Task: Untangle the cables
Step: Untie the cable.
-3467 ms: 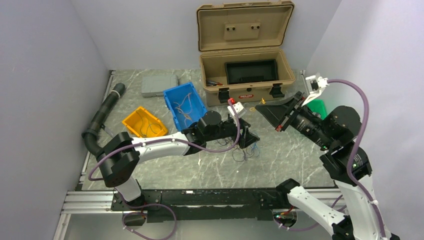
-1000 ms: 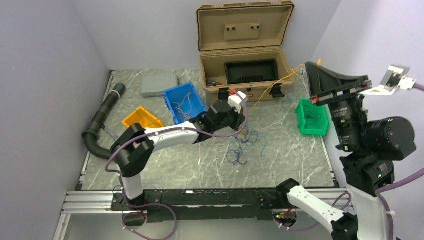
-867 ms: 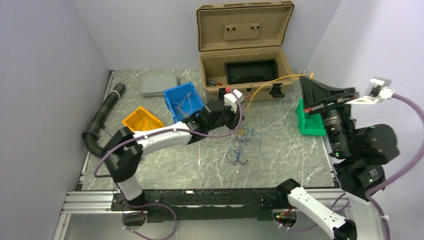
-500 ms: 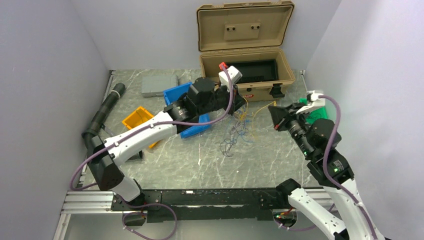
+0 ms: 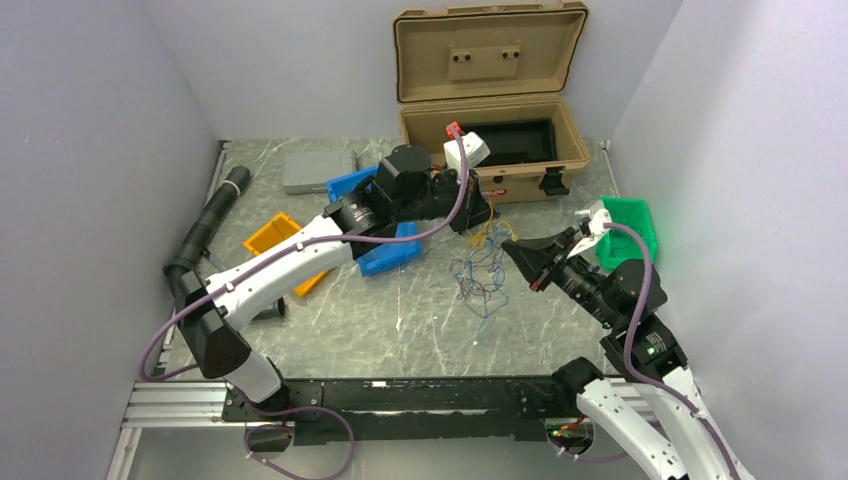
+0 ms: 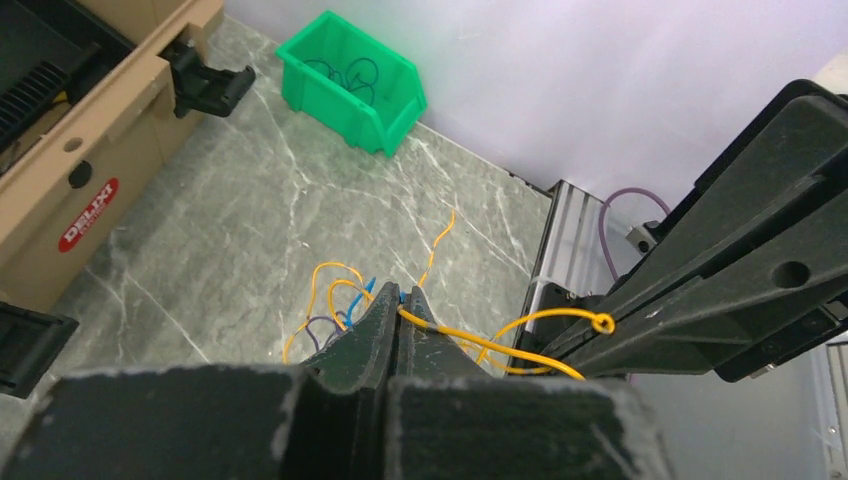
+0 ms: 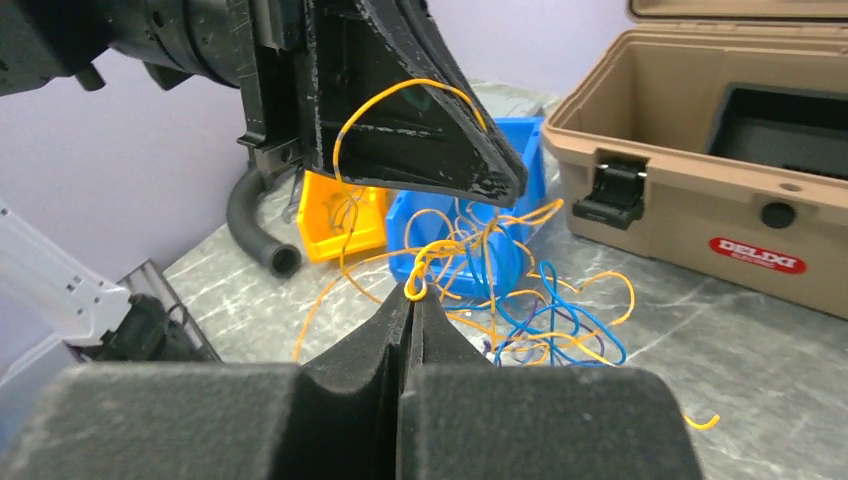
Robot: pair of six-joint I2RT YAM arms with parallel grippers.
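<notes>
Cables [image 5: 482, 278] strung between tips of left gripper [image 6: 397, 297] and right gripper [image 7: 410, 290], rest hanging below both jaws over table [image 5: 400, 320]; case [image 5: 520, 172] behind left jaws.

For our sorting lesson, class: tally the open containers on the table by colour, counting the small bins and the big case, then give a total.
Blue bin: 1
Yellow bin: 1
Green bin: 1
Tan case: 1
Total: 4
</notes>
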